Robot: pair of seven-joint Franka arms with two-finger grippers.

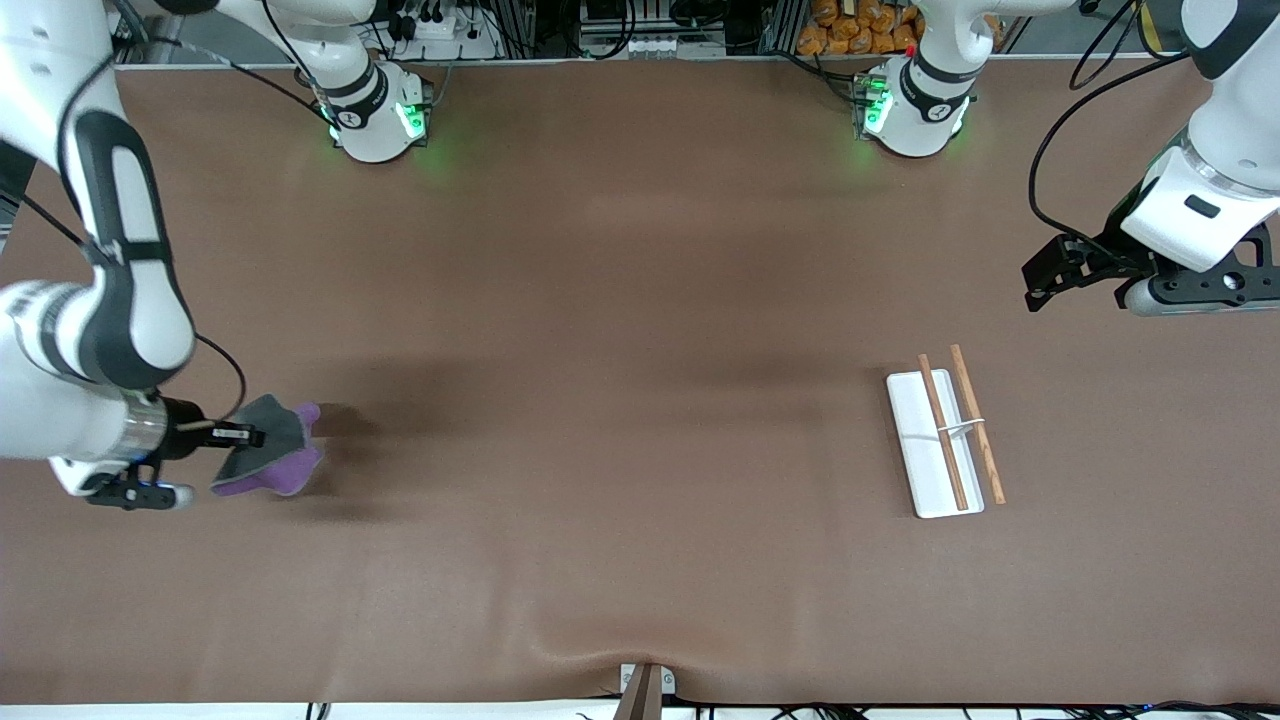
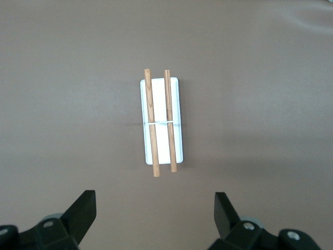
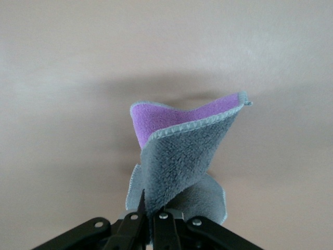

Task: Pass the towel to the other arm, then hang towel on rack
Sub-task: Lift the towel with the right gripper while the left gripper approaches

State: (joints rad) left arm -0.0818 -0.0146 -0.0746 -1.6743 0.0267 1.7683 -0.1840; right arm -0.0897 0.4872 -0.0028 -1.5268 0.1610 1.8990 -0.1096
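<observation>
The towel (image 1: 272, 455), dark grey on one face and purple on the other, hangs folded from my right gripper (image 1: 245, 436), which is shut on its edge well above the table at the right arm's end. In the right wrist view the towel (image 3: 182, 156) stands up from the shut right gripper (image 3: 153, 214). The rack (image 1: 915, 425), a white base with two brown rods and a thin white crosspiece, lies flat toward the left arm's end. My left gripper (image 1: 1038, 283) is open and empty, up in the air near the rack. In the left wrist view the rack (image 2: 161, 146) lies ahead of the left gripper (image 2: 154, 202).
The brown table cover (image 1: 620, 400) stretches between the towel and the rack. A small bracket (image 1: 645, 685) sits at the table's edge nearest the front camera. The arm bases stand along the top edge.
</observation>
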